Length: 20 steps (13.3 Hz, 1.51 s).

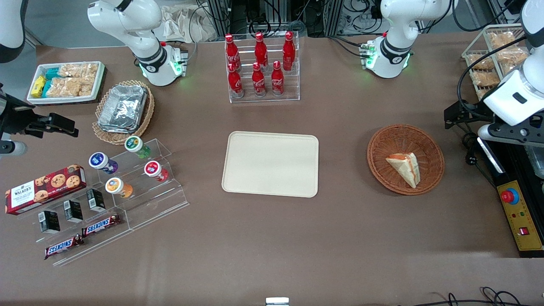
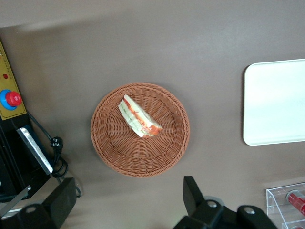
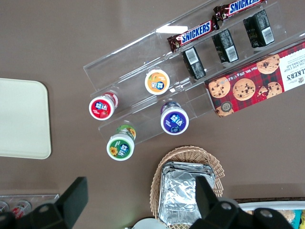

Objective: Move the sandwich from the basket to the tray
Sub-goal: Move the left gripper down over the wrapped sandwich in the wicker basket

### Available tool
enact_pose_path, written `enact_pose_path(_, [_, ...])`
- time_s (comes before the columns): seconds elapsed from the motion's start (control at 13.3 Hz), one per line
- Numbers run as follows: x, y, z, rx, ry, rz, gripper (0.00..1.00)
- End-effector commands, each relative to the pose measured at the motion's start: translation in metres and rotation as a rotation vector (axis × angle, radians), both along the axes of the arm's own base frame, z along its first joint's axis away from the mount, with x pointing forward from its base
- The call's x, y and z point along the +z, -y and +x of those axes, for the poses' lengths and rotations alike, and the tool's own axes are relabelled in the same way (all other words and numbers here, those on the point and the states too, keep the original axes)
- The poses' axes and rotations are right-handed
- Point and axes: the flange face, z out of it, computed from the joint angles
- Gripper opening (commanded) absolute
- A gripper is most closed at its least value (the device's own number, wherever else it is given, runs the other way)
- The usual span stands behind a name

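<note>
The sandwich [image 1: 404, 168], a white-bread wedge with an orange-red and green filling edge, lies in the round reddish-brown wicker basket [image 1: 382, 140]. It also shows in the left wrist view [image 2: 139, 117], inside the basket [image 2: 109, 152]. The cream-beige tray [image 1: 270, 163] lies bare at the table's middle, and its edge shows in the left wrist view [image 2: 276, 102]. My left gripper [image 1: 455, 114] hangs high above the table beside the basket, toward the working arm's end. In the left wrist view the gripper [image 2: 128, 202] is open and empty, its fingers wide apart, clear of the basket.
A rack of red cola bottles [image 1: 262, 68] stands farther from the camera than the tray. A yellow control box with a red button [image 1: 520, 214] and a wire rack of bagged snacks [image 1: 493, 55] are at the working arm's end. A tan basket of foil packs [image 1: 123, 108], an acrylic stand of cups [image 1: 136, 178] and a cookie box [image 1: 44, 188] are at the parked arm's end.
</note>
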Motion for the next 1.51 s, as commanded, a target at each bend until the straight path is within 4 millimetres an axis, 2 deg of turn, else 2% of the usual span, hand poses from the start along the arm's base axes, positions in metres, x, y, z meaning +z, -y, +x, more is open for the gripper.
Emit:
enact_pose_path(0.0, [-0.003,0.004,0.007,0.028,-0.013,0.013,1.0])
enact_pose_path(0.15, [0.005,0.005,0.007,0.087,0.005,0.001,1.0])
enact_pose_path(0.38, [-0.03,0.004,0.007,0.252,-0.027,0.008,1.0])
enact_pose_path(0.45, [-0.043,0.003,0.0,0.325,-0.016,0.012,1.0])
enact_pose_path(0.6, [-0.094,-0.001,-0.019,0.475,-0.028,0.036,1.0])
enact_pose_path(0.75, [-0.14,-0.002,-0.039,0.693,0.047,0.028,1.0])
enact_pose_path(0.83, [-0.166,-0.003,-0.045,0.773,0.075,0.02,1.0])
enact_pose_path(0.98, [-0.205,-0.003,-0.046,0.853,0.074,0.019,1.0])
enact_pose_path(1.43, [-0.28,-0.007,-0.035,0.886,0.053,0.045,1.0])
